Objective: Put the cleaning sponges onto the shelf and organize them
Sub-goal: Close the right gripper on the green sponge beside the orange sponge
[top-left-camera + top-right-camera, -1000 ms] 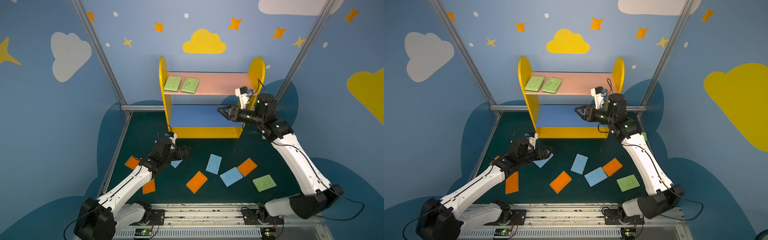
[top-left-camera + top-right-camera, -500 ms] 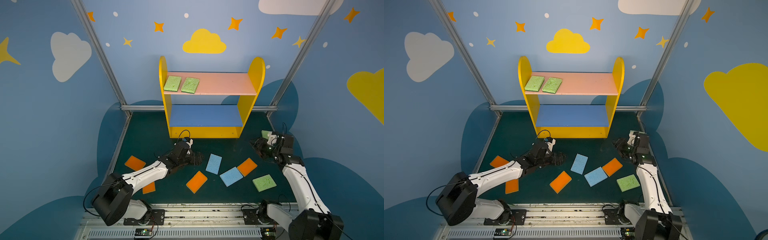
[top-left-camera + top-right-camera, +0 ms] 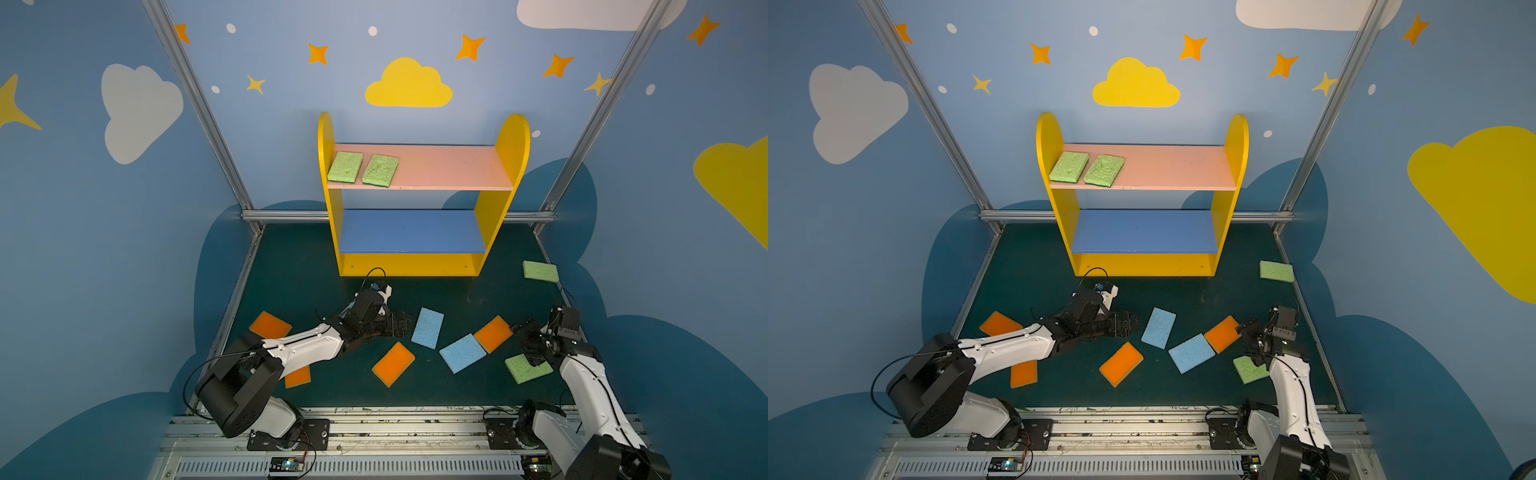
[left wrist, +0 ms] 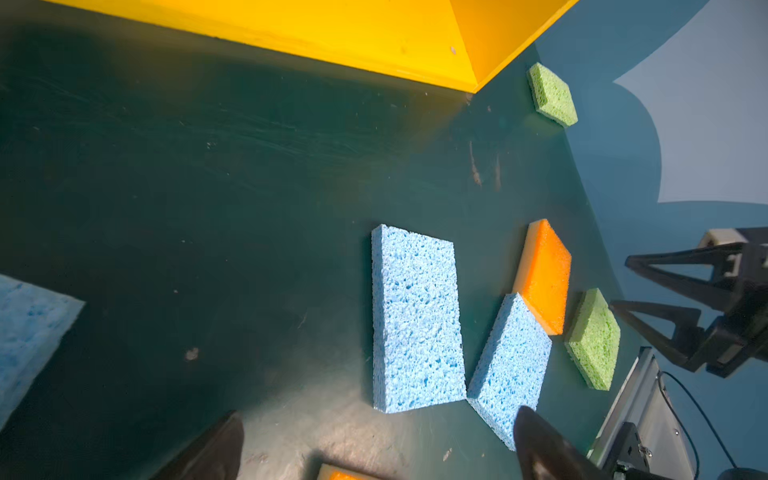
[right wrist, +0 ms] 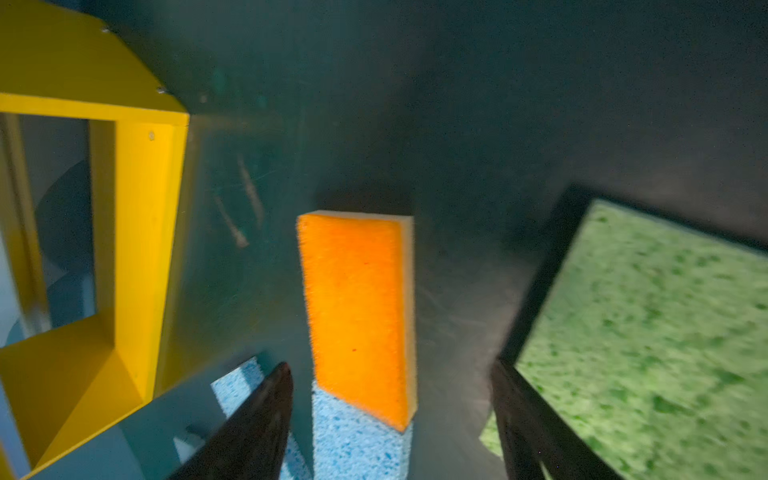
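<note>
A robot lab cell dressed as a nursery: behind the toy-coloured shelf [image 3: 409,264] stand blue walls [image 3: 104,249] with painted clouds [image 3: 408,85] and stars [image 3: 469,46], bare aluminium posts [image 3: 195,104] rise beside it, and in front of it two white arms [image 3: 303,349] are bolted to a metal rail [image 3: 395,424] edging the dark green table [image 3: 291,270].

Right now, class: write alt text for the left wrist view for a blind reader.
Two light blue sponges lie on the green floor before the open left gripper, an orange sponge beside them, the yellow shelf beyond.
</note>
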Available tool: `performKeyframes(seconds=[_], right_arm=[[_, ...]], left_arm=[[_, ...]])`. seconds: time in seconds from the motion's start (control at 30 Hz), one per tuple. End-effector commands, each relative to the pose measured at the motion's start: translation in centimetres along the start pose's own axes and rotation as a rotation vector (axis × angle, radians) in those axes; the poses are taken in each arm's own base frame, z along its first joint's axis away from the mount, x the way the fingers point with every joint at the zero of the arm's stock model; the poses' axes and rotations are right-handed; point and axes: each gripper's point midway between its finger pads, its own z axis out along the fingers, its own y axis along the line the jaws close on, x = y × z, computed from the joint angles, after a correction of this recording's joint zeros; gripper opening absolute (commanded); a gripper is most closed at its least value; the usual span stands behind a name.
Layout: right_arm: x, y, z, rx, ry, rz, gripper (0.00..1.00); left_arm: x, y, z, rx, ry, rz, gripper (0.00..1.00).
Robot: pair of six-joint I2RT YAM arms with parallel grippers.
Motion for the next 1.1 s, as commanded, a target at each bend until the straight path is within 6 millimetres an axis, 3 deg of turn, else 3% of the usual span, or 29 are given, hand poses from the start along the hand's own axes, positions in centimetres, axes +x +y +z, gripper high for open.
performKeyframes(seconds=[0.0, 0.23, 0.5, 0.7, 0.9, 1.0, 1.07], right_arm=[[0.4, -2.6, 0.7, 0.084, 0.014, 0.058, 0.75], [2.0, -2.9, 3.0, 0.046, 0.106, 0.112, 0.72], [4.6, 0.6, 4.7, -0.036, 0.352, 0.091, 0.65], [6.9, 4.9, 6.2, -0.111, 0.441, -0.03, 0.63], [9.2, 11.3, 6.7, -0.175, 0.479, -0.267, 0.64], [9.5, 13.9, 6.0, -0.221, 0.473, -0.363, 0.63], [9.4, 15.6, 4.5, -0.284, 0.45, -0.428, 0.64]], left_arm=[[0.1, -0.7, 0.4, 0.042, 0.007, -0.005, 1.0], [0.7, -0.2, 0.9, 0.035, 0.024, -0.015, 1.0], [0.8, 0.2, 0.7, 0.025, 0.024, -0.027, 1.0], [0.6, 0.9, 0.2, 0.01, 0.018, -0.041, 1.0], [0.3, 1.6, -0.6, -0.009, 0.01, -0.051, 1.0], [0.1, 1.1, -0.9, 0.002, 0.018, -0.03, 0.99], [-0.2, 0.3, -1.0, 0.024, 0.026, -0.008, 0.98]])
